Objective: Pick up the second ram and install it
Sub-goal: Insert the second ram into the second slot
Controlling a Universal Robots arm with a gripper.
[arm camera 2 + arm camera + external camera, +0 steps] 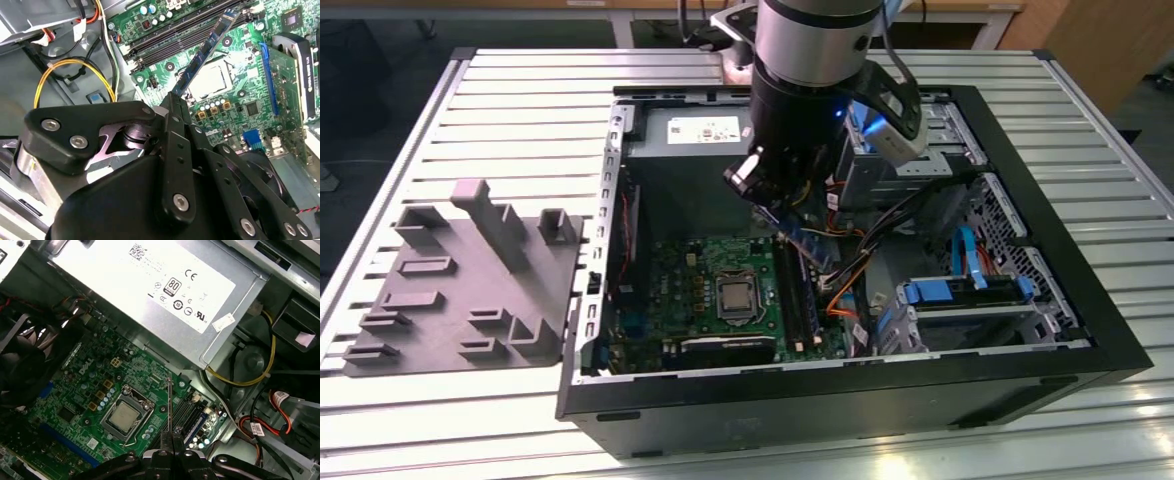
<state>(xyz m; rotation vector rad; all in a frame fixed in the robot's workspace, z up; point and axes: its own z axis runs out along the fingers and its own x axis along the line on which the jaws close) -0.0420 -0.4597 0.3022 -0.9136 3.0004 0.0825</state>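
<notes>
The pick-up is done: the gripper [172,100] is clamped on the ram [205,47], held over the motherboard [700,290] with its free end by the slots [190,25]. It is not yet seated, so the install is left. The open case [854,400] lies mid-worktop [520,90], with a grey holder [467,290] by the exterior view's left edge and wooden benches [961,10] beyond the far edge.
</notes>
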